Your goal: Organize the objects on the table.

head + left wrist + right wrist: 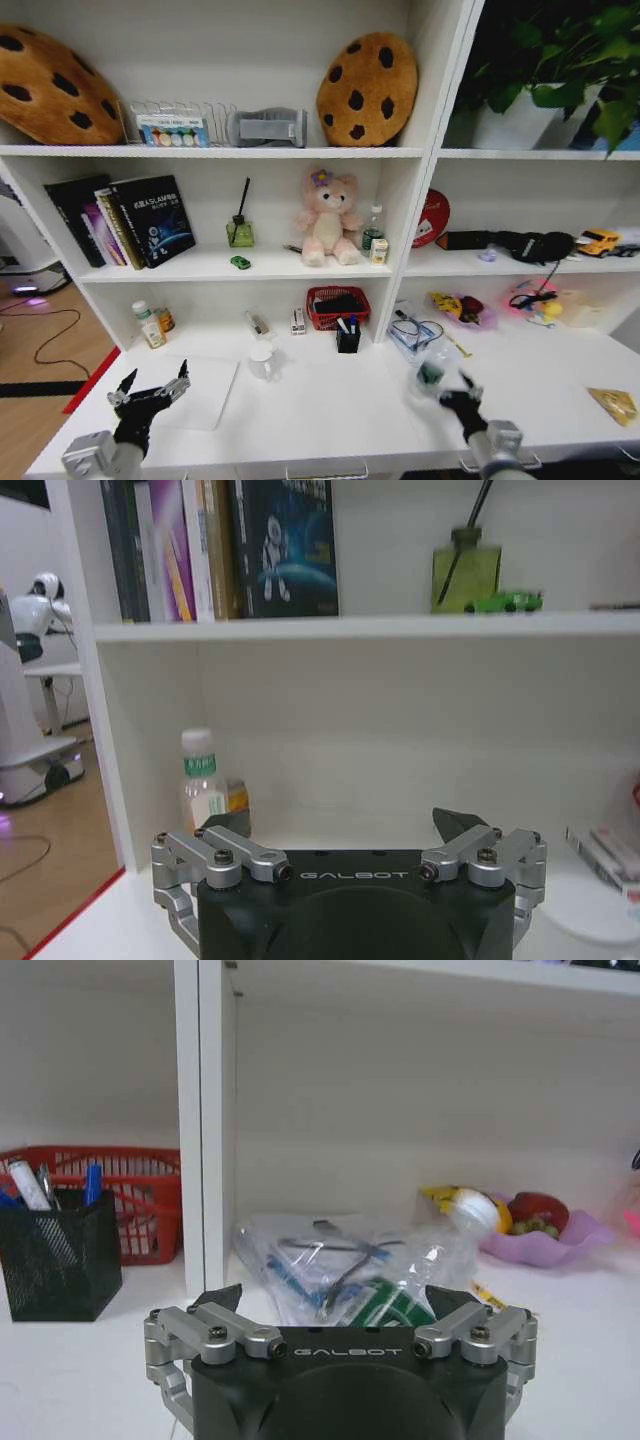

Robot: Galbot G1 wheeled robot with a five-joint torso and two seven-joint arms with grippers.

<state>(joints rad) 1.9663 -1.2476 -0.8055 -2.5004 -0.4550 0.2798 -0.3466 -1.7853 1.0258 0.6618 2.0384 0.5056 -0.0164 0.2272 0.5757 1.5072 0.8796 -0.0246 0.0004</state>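
On the white table (330,410), a thin white board (200,388) lies at the front left. My left gripper (150,392) hovers open over its near left corner (330,825). To the right, my open right gripper (458,392) faces a clear plastic bottle (430,372) with a green label, lying on its side (400,1275) just ahead of the fingers (335,1300). Pens (90,1182) stand in a black mesh holder (348,338). A tiny green toy car (240,262) sits on the shelf above (505,602). Far right lies a tan packet (613,403).
A white cup (262,362), a white-capped bottle (148,325), a red basket (337,305) and a clear bag of cables (410,335) stand along the back of the table. The shelf divider (208,1120) rises between holder and bag. A pink fruit dish (462,310) sits behind.
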